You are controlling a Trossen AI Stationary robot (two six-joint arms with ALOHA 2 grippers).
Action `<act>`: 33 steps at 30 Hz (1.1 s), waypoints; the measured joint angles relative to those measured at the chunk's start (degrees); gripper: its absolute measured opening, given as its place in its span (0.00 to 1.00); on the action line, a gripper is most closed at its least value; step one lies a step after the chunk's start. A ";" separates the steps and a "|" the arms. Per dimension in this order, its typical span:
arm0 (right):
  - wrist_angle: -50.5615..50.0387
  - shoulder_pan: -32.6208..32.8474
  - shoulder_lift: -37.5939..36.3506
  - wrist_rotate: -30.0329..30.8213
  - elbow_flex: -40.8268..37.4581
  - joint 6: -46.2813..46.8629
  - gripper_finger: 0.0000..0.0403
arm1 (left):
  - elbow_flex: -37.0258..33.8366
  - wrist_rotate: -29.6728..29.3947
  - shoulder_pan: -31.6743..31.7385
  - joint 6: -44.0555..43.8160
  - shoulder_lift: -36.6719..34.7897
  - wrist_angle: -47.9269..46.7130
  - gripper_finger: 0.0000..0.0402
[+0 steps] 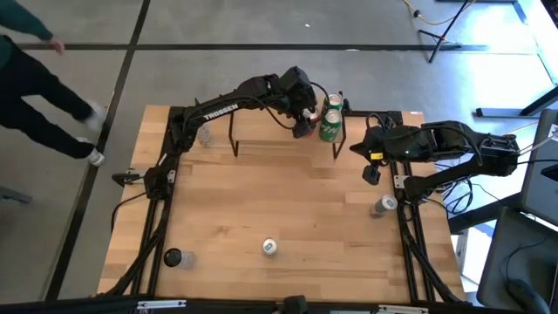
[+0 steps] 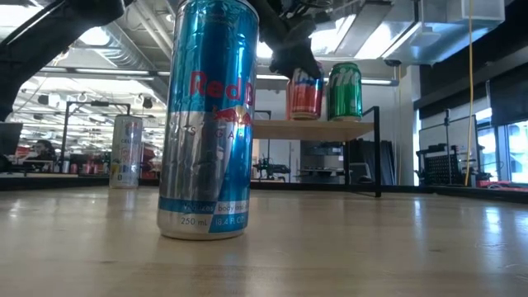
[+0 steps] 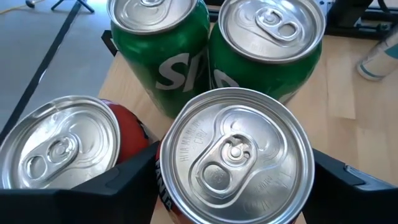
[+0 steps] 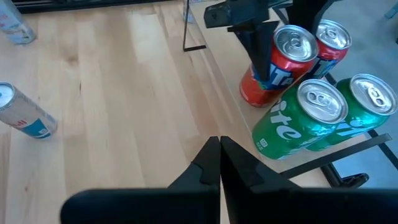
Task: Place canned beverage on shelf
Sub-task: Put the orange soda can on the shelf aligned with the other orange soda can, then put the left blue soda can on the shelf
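The shelf [image 1: 279, 131], a low rack with a light plank top and thin black legs, stands at the table's far middle. On its right end stand two green cans [image 3: 267, 43] and two red cans. My left gripper [image 1: 303, 120] reaches over the shelf from the left and is opening around the nearer red can [image 3: 236, 155], which stands on the plank [image 2: 318, 128]. The other red can [image 3: 56, 143] stands beside it. My right gripper [image 4: 219, 155] [image 1: 370, 170] is shut and empty, over the table just right of the shelf. My left gripper has the red can's side wall just below its top rim [image 3: 163, 177] between its two fingers, one on each side. The fingers [image 4: 258, 37] come slanting down from above. The can stands upright with its base on the shelf's plank, close to the green cans.
A blue and silver can [image 2: 206, 124] stands near the table's front middle [image 1: 269, 247]. More cans stand at the right [image 1: 384, 205], front left [image 1: 173, 257] and far left [image 1: 205, 135]. A person [image 1: 35, 78] walks on the floor beyond the table's left.
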 joint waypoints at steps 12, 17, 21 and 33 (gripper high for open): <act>-0.02 0.00 0.00 0.22 0.00 0.00 0.00 | 0.09 -0.22 -0.39 -0.09 -0.26 0.02 0.85; 0.04 0.00 0.00 0.04 0.00 0.02 0.00 | 1.38 -0.52 -0.71 -0.46 -1.51 -1.77 0.84; 0.75 0.00 0.12 -0.15 0.00 0.04 0.00 | 2.12 -2.23 -1.77 -1.64 -5.99 -2.67 0.84; 4.86 0.04 1.52 -5.28 -0.07 0.11 0.00 | 2.01 -5.63 -14.10 -17.91 -18.49 -19.72 0.84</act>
